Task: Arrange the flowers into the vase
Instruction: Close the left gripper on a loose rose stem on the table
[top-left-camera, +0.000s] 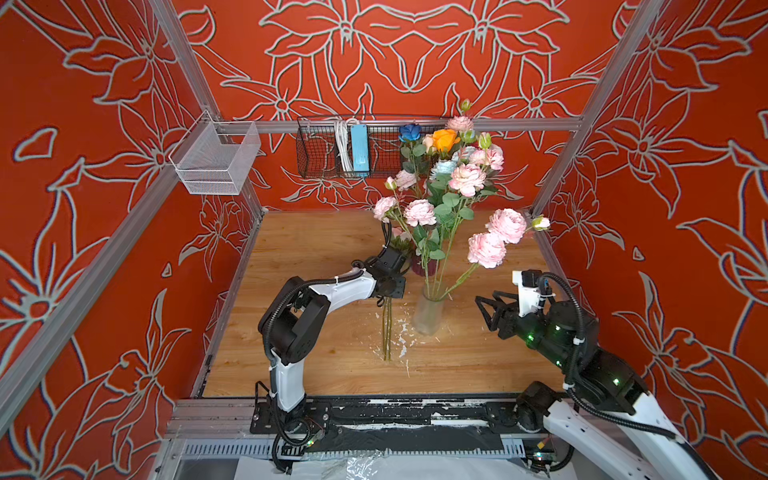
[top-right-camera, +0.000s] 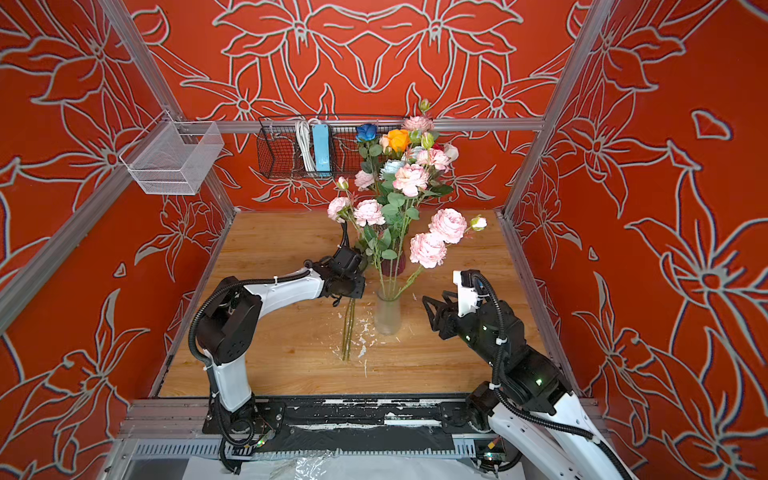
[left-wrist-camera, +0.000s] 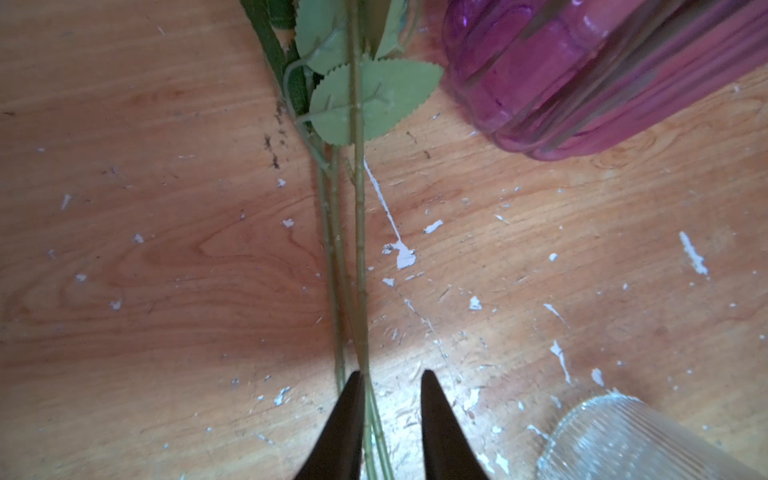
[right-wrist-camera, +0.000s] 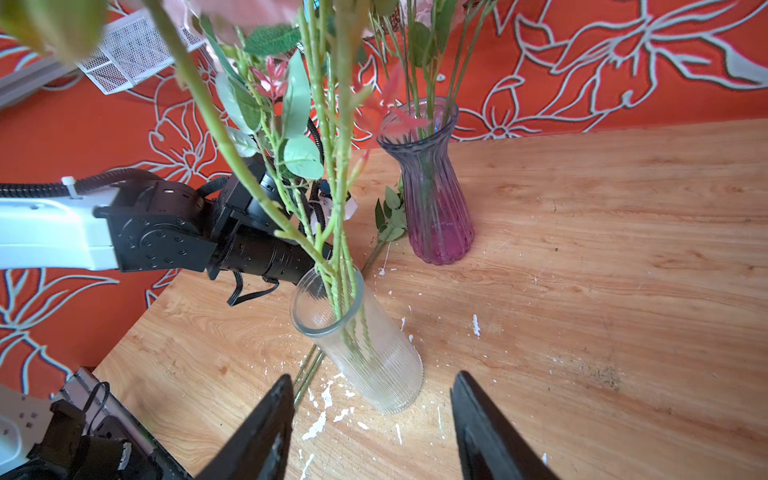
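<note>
left arm elbow bent, forearm reaching inward, wrist pitched straight down, left gripper jaws only a narrow gap apart, right arm raised, forearm angled inward, right gripper roughly level, jaws spread wide

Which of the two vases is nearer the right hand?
The clear ribbed vase, standing just ahead of the right hand; the purple vase stands farther back, toward the wall.
</note>
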